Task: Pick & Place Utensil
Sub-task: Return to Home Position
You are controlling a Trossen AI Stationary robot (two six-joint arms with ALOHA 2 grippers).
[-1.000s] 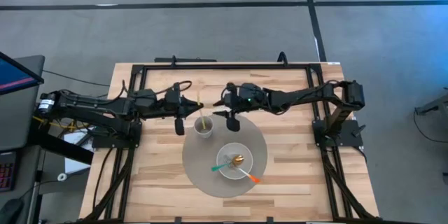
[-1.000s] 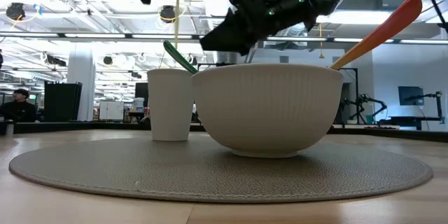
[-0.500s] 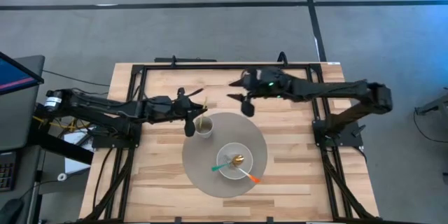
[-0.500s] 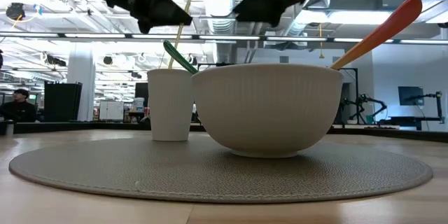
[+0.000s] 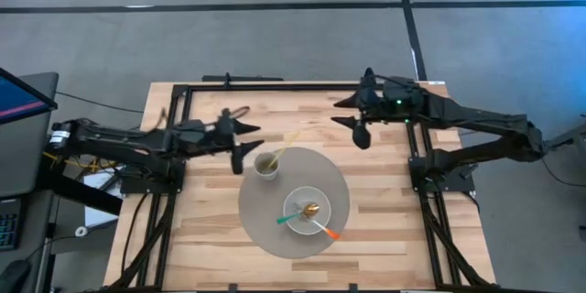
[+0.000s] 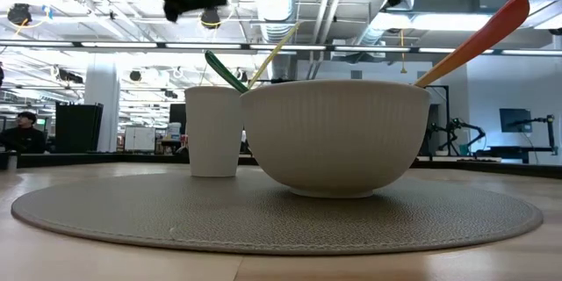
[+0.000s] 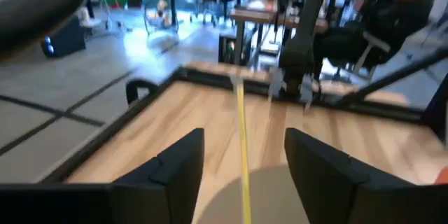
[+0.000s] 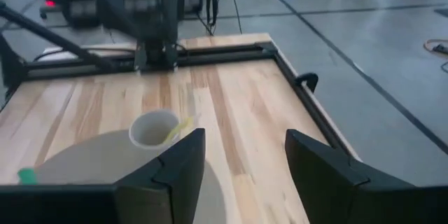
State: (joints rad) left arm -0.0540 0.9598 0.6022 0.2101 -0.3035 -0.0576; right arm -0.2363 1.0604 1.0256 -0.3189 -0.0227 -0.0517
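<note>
A white paper cup (image 5: 266,166) stands on the far left part of a round grey mat (image 5: 261,224). A thin yellow utensil (image 5: 289,144) stands in the cup and leans on its rim toward the far right; it also shows in the low view (image 6: 273,53). My left gripper (image 5: 245,142) is open just left of the cup and holds nothing; the utensil (image 7: 242,129) shows ahead, between its fingers. My right gripper (image 5: 352,119) is open and empty over the far right part of the table. Its wrist view shows the cup (image 8: 152,129).
A white bowl (image 5: 307,211) stands on the mat, near and right of the cup, with a green-handled utensil (image 5: 286,219) and an orange-handled utensil (image 5: 330,232) leaning in it. A black frame (image 5: 293,85) runs along the table's far edge and sides.
My left gripper has let go of the yellow utensil. The utensil, held upright over the cup before, now stands in the cup and has tipped toward the far right. My right gripper has moved toward the far right.
</note>
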